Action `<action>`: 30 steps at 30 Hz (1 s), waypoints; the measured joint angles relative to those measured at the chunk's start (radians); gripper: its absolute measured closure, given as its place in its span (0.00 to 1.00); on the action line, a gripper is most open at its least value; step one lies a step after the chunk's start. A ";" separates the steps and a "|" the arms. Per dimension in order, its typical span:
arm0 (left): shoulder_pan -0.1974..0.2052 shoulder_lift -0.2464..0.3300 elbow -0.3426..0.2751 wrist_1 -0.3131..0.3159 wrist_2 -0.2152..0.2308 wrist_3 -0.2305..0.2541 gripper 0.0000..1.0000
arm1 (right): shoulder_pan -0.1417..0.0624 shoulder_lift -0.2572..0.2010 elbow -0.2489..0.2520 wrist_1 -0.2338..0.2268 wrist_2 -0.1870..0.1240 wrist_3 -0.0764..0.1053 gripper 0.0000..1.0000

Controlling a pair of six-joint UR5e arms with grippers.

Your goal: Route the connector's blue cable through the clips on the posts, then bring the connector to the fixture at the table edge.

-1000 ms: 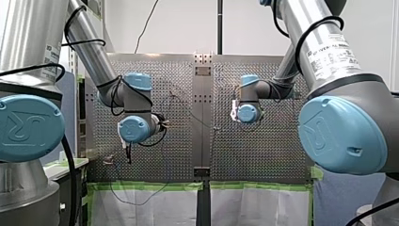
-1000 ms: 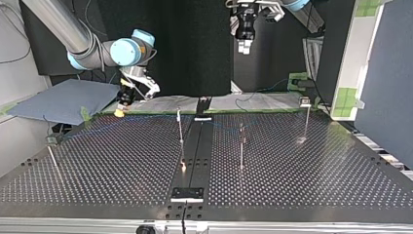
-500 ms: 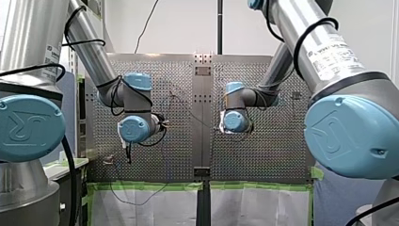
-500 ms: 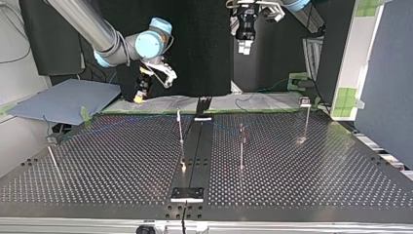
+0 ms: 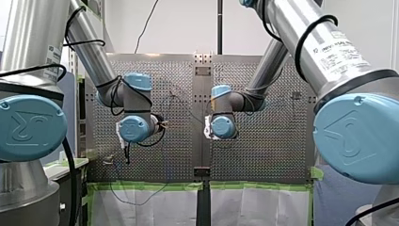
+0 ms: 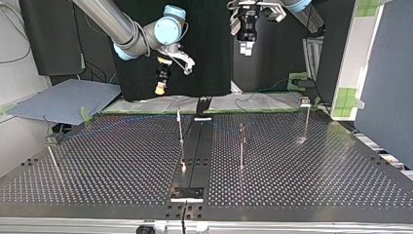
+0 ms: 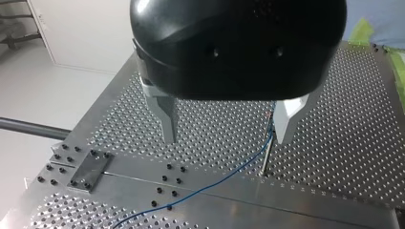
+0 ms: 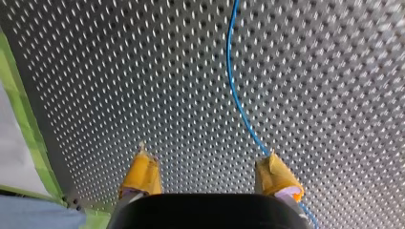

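hovering above the far side of the perforated table in the top view, my right gripper hangs nose-down near the centre strip, well clear of the surface and touching nothing. quick cut to the right wrist view: its yellow pads are spread apart, only bare holes between them. the blue cable lies on the table ahead of that gripper and curves in right beside one pad; touching it or just passing under, can't tell. green tape edges the table off to the side.

now my left gripper: black body, metal fingers held wide, nothing pinched, up in the air over the table. below it the cable crosses the smooth strip and runs up along a thin post that shows just beside one fingertip. a small screwed plate sits on the strip near the table's edge.

back in the top view the left gripper is up at the top edge, well apart from the right one. slim posts stand on either side of the centre strip, with another near each side of the table, and a faint blue line of cable runs low across the far part of the table past them. the connector itself is too small to pick out.
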 joint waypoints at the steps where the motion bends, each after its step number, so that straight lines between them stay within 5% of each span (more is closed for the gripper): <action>1: 0.001 0.000 0.000 -0.002 -0.001 0.000 0.00 | 0.007 0.000 0.000 0.000 0.001 0.000 0.02; 13: 0.030 0.000 0.005 -0.058 -0.011 -0.023 0.00 | 0.093 0.001 0.023 0.002 0.008 0.006 0.02; 22: 0.060 0.000 0.009 -0.080 -0.005 -0.026 0.00 | 0.033 -0.006 0.081 -0.037 -0.011 0.029 0.02; 30: 0.080 0.000 0.014 -0.081 0.011 -0.026 0.00 | -0.035 -0.007 0.120 -0.088 -0.078 0.001 0.02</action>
